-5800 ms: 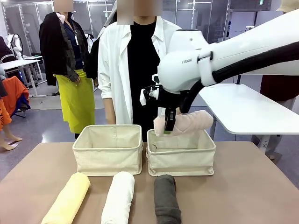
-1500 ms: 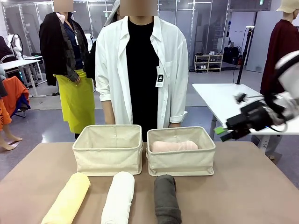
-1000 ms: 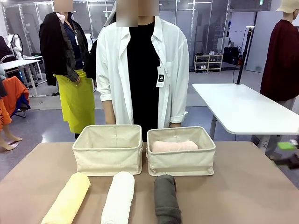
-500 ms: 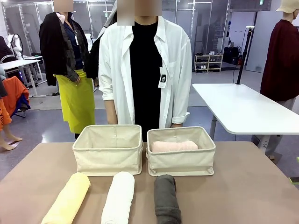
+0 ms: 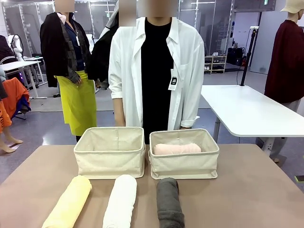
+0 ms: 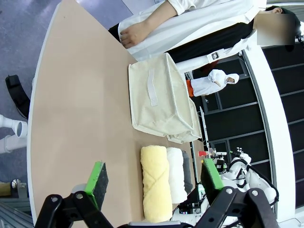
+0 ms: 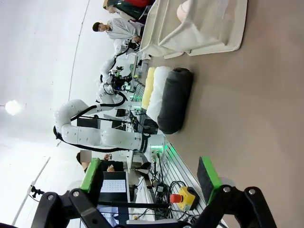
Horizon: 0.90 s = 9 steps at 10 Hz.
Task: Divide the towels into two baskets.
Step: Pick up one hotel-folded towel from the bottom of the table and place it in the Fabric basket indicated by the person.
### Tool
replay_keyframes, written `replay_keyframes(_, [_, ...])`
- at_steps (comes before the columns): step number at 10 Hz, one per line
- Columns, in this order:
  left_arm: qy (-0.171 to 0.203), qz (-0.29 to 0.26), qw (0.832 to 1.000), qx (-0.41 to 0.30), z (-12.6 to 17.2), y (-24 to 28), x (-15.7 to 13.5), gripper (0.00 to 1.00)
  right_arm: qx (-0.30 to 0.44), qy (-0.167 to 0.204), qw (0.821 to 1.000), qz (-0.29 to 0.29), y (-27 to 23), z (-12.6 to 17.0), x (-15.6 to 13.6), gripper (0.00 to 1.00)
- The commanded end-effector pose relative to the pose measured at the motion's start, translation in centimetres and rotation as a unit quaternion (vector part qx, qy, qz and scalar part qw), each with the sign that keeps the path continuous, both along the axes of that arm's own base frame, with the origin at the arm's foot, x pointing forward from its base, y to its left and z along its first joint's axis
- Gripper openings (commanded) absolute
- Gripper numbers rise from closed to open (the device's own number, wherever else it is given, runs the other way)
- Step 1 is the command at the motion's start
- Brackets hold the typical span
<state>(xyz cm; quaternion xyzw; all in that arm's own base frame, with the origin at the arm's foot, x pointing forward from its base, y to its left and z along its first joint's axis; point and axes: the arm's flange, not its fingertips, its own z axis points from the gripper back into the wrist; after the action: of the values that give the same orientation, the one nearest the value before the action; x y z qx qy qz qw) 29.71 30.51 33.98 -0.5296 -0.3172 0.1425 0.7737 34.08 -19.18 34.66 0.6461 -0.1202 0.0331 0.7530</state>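
Note:
Two beige canvas baskets stand side by side mid-table, the left basket (image 5: 109, 158) with nothing showing inside and the right basket (image 5: 184, 160) holding the pale pink towel (image 5: 176, 148). In front of them lie the pale yellow towel (image 5: 69, 203), the white towel (image 5: 119, 201) and the dark grey towel (image 5: 169, 202), side by side. My left gripper (image 6: 154, 179) hangs open above the table's left end, the yellow towel (image 6: 155, 187) just beyond its pads. My right gripper (image 7: 149, 177) is open too, off the table's right side, with the grey towel (image 7: 174, 99) farther ahead.
A person in a white coat (image 5: 156, 71) stands right behind the baskets, hands down at the table's far edge. A white side table (image 5: 247, 111) stands at the right. Another person in a yellow apron (image 5: 71, 66) stands farther back left.
My right arm has swung away to the right and left the front view after leaving the pink towel in the right basket. The person behind has shifted slightly right.

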Motion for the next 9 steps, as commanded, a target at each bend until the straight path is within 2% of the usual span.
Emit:
replay_keyframes(1, [-0.004,0.001,1.000,-0.003,0.22,0.17,-0.22,1.00,-0.003,0.001,1.000,-0.001,0.34,0.06,-0.53,1.00])
replay_keyframes(9, [-0.004,0.001,1.000,-0.003,0.22,0.17,-0.22,1.00,-0.003,0.001,1.000,-0.001,0.34,0.06,-0.53,1.00])
